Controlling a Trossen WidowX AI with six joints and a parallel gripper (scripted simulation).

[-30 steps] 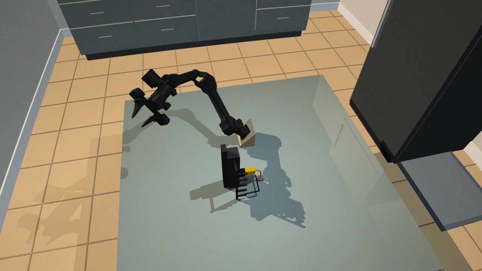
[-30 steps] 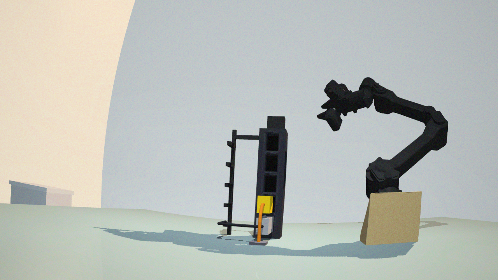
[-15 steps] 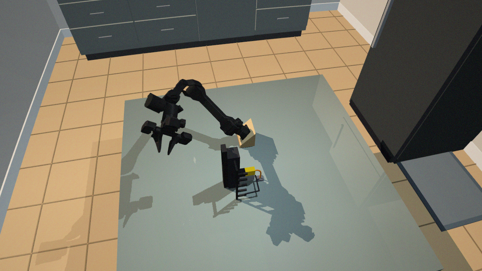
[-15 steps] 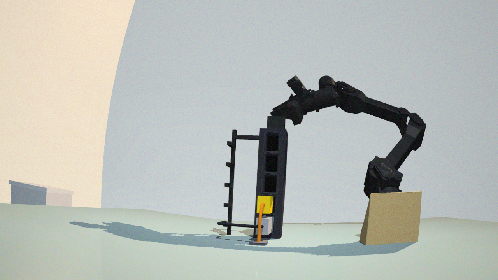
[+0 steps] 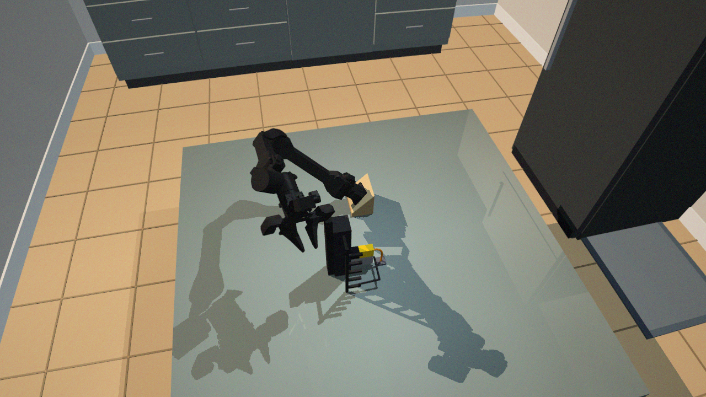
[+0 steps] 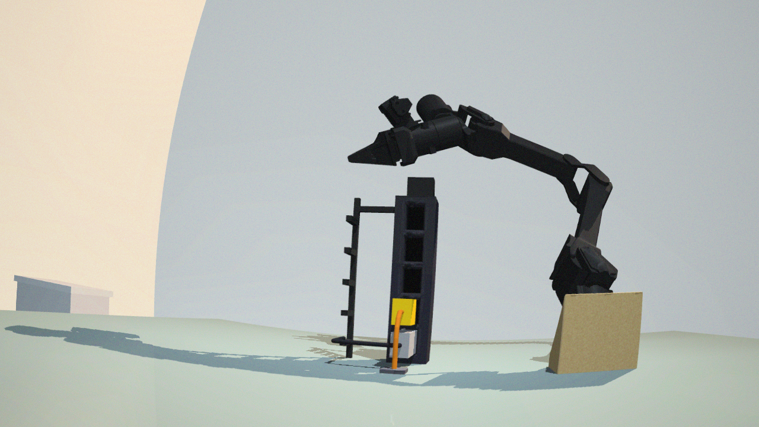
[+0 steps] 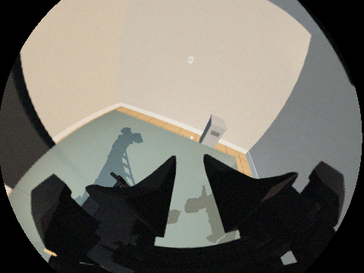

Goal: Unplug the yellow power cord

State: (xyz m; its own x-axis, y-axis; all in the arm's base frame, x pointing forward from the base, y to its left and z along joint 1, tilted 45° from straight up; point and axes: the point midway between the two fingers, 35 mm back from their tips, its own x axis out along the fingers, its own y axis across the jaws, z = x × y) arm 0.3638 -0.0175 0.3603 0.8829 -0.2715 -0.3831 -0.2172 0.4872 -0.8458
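The black power strip stands upright. The yellow plug sits at its second-lowest visible socket, facing the exterior camera. The orange-looking cord curves down from the plug to a small grey plate at the ground. My gripper is partly open and empty. It hangs left of the strip in the top view and higher than the strip's top in the exterior view, touching neither plug nor cord. The plug's prongs are hidden.
A black toothed rail stands beside the strip, joined by a top bar, with a hooked bar low near the cord. A whitish plug sits below the yellow one. The arm's base stands at a tan block.
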